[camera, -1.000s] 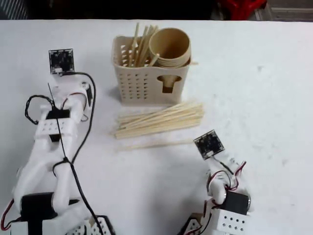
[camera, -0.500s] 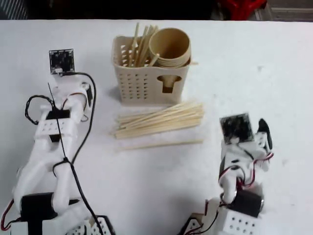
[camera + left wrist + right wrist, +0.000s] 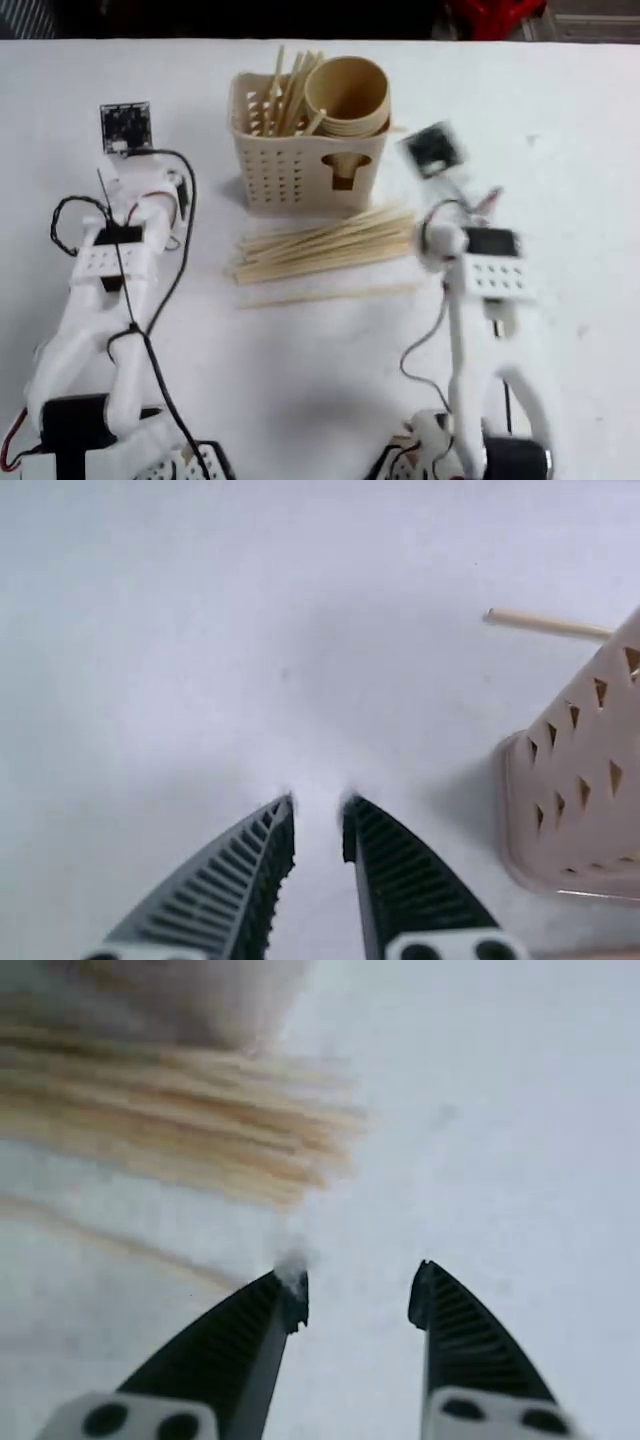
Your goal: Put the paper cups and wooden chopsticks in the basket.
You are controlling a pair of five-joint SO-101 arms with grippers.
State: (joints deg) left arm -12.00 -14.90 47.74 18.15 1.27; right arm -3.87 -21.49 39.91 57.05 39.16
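A beige perforated basket [image 3: 295, 165] stands at the back middle of the table. Stacked paper cups [image 3: 348, 95] and several wooden chopsticks [image 3: 285, 88] are in it. In front of it a pile of chopsticks [image 3: 325, 245] lies flat, with one stray chopstick [image 3: 330, 293] nearer the front. My right arm [image 3: 478, 262] is stretched out beside the pile's right end. My right gripper [image 3: 355, 1295] is open and holds nothing, with the pile's ends [image 3: 240, 1135] just ahead of it. My left gripper [image 3: 317, 815] is slightly open and empty over bare table, next to the basket's corner [image 3: 575, 780].
The left arm [image 3: 115, 250] lies along the table's left side with black cables looped over it. One chopstick tip [image 3: 545, 625] sticks out past the basket. White tabletop lies open to the right of the basket and pile.
My right arm has swung from the front edge up and out toward the right end of the chopstick pile. The left arm, the basket and the chopsticks have not moved.
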